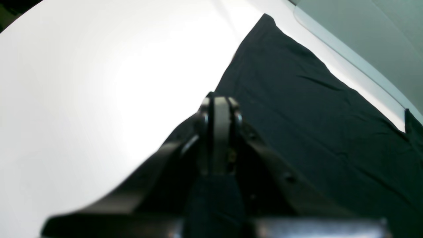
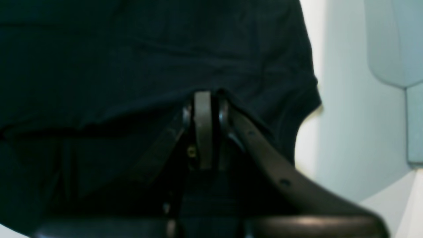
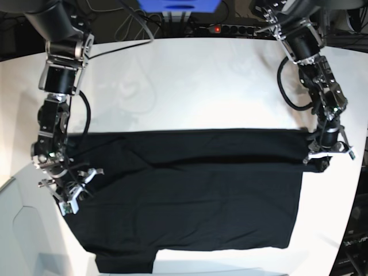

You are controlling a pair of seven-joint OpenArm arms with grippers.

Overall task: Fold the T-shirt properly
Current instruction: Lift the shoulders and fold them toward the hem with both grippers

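A black T-shirt (image 3: 190,195) lies spread across a white table (image 3: 201,86), its far edge folded over into a straight line running between the two arms. The left gripper (image 3: 315,154) is clamped tight on the cloth at that fold's corner, with the shirt stretching away to its side. The right gripper (image 3: 73,183) is likewise closed on fabric at the opposite corner, near a sleeve (image 2: 297,99). The shirt's near hem stops short of the table's front edge.
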